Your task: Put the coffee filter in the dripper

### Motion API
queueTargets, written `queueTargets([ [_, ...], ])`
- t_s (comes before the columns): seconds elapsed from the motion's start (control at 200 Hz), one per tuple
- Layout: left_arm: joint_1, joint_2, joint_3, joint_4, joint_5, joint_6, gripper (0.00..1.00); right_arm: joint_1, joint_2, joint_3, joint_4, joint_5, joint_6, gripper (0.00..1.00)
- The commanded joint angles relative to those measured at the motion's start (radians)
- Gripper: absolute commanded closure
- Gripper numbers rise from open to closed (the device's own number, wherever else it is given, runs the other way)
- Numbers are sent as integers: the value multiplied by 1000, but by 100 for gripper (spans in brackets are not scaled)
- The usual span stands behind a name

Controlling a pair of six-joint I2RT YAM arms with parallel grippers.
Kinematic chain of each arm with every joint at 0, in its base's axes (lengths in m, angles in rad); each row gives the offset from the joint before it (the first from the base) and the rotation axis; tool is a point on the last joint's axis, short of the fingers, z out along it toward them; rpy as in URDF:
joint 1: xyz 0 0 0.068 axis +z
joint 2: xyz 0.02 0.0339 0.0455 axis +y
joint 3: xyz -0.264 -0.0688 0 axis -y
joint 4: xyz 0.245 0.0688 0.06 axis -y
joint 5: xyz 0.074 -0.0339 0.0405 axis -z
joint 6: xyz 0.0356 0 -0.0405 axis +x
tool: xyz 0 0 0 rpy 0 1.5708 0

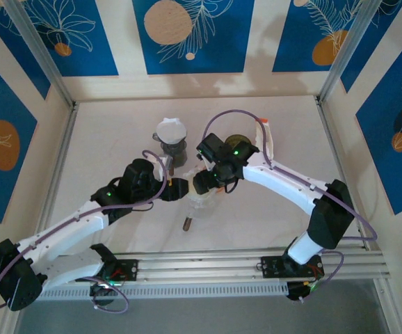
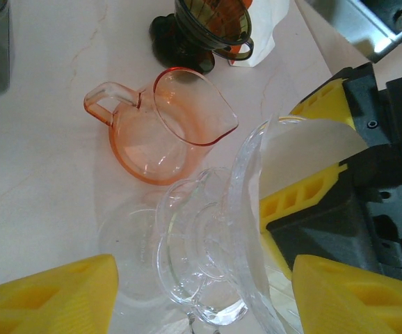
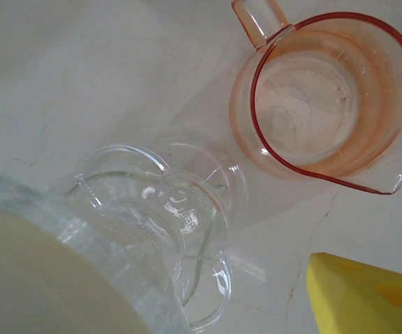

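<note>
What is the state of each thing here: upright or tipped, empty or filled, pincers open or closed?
Glass dripper: tipped on its side.
Coffee filter: at the glass dripper's mouth.
Pink pitcher: upright, empty.
Dark dripper: upright.
Left pincer: fingers apart around the glass dripper; grip unclear.
Right pincer: fingers apart around the coffee filter; grip unclear.

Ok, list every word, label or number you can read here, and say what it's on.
No text is legible.
Clear glass dripper: faint embossed mark on the glass, too blurred to read.
White packet: orange patch at its top, no letters can be made out.
</note>
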Motion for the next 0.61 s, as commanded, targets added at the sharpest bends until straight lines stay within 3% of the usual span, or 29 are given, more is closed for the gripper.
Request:
queueTargets([
  [0.0, 11, -12, -7, 15, 10, 4, 33, -2, 17, 6, -10, -4, -20, 23],
  [0.6, 11, -41, -5, 30, 2, -7, 27, 19, 51, -25, 7, 37, -24, 24],
])
